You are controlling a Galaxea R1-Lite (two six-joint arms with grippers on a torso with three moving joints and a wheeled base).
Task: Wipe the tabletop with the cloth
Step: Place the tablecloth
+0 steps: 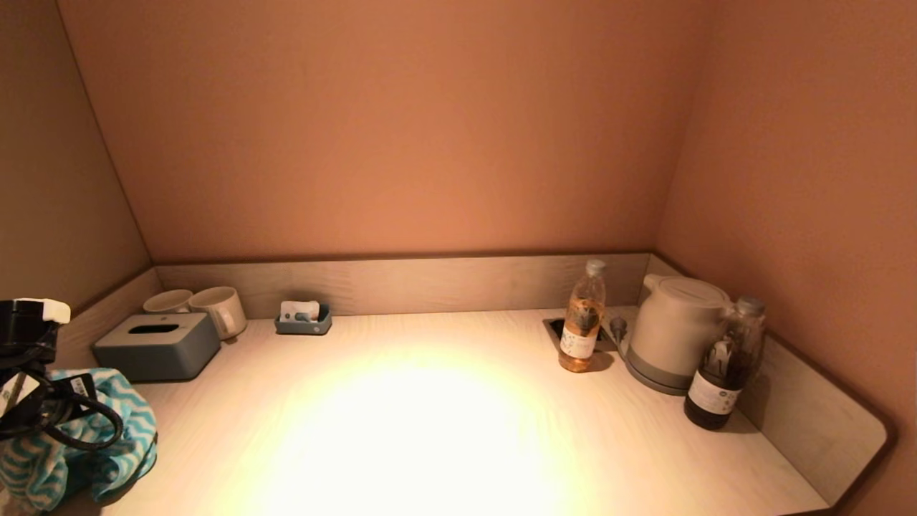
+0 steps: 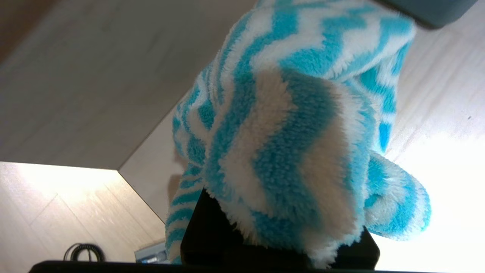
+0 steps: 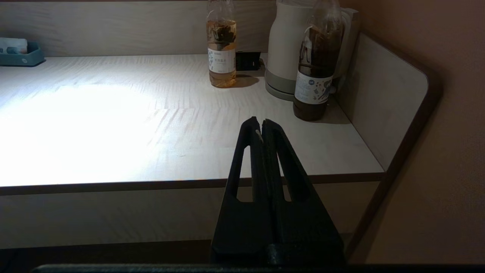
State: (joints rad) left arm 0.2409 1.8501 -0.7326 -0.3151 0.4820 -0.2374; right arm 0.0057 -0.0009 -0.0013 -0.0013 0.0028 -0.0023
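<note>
The cloth (image 1: pixel 79 437) is fluffy, with blue and white zigzag stripes. It sits bunched at the front left corner of the pale wooden tabletop (image 1: pixel 430 430). My left gripper (image 1: pixel 43 408) is shut on the cloth there. In the left wrist view the cloth (image 2: pixel 288 144) covers the fingers (image 2: pixel 212 235), and only their dark bases show. My right gripper (image 3: pixel 261 122) is shut and empty. It is parked raised in front of the tabletop's (image 3: pixel 113 125) front edge near the right end, out of the head view.
A grey tissue box (image 1: pixel 156 345), two mugs (image 1: pixel 218 308) and a small grey tray (image 1: pixel 304 319) stand at the back left. An amber bottle (image 1: pixel 582 319), a white kettle (image 1: pixel 673 330) and a dark bottle (image 1: pixel 723 365) stand at the back right. Raised panels border the back and sides.
</note>
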